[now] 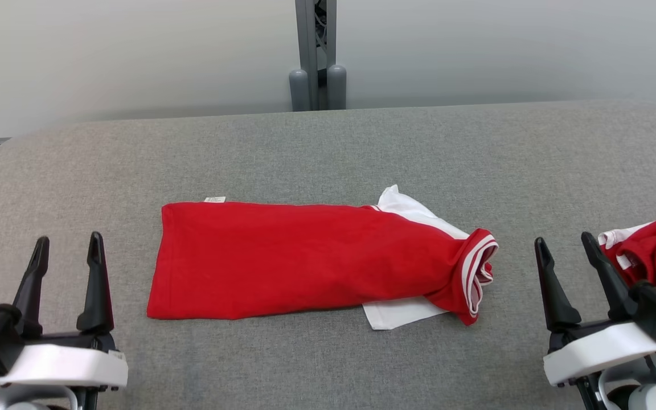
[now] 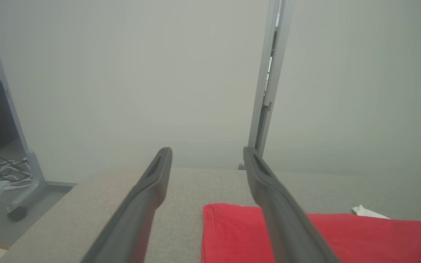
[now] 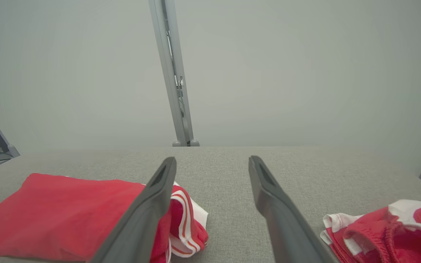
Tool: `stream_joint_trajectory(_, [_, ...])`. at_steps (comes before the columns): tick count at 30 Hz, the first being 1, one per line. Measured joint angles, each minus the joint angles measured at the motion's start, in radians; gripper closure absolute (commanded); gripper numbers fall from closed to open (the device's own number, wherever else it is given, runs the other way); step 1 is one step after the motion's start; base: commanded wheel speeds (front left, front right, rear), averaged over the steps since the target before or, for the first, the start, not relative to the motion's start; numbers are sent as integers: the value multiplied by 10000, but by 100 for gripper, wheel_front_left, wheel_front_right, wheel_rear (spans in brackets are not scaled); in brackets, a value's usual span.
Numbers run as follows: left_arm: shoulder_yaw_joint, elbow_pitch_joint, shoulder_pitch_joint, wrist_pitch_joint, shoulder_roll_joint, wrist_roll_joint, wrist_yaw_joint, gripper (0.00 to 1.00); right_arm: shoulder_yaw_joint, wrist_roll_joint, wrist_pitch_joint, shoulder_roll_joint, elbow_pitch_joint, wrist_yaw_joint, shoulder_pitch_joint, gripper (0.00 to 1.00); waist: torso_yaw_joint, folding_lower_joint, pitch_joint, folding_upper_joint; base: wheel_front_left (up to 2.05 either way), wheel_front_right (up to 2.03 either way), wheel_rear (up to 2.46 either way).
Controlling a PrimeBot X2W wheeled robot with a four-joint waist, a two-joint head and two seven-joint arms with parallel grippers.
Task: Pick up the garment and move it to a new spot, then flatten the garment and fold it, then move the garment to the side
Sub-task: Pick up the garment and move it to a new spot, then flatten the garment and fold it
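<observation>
Two empty grippers, fingers wide: left gripper [image 1: 69, 238] and right gripper [image 1: 563, 238] flank the red shirt [image 1: 282, 259], a long folded strip in the middle of the table [image 1: 328, 148]. Likely next fold: pinch both collar-end corners, lift low, lay them squarely on the hem.

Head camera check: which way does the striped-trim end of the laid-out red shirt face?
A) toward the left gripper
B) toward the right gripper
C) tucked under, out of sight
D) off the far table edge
B: in the head view the red shirt lies lengthwise, its white-striped trim at the end nearest the open right gripper, and its plain hem end toward the left gripper.
</observation>
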Motion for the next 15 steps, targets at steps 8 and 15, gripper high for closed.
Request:
stream_joint_trajectory(8, [98,-272,528,65,79,-92,209,0,40,144,6,0,-92,0,316,0,-65,0,-66,0,0,0,0])
stream_joint_trajectory(15, [44,-472,529,224,117,-92,295,0,23,144,13,0,-121,0,314,0,-16,0,-32,0,0,0,0])
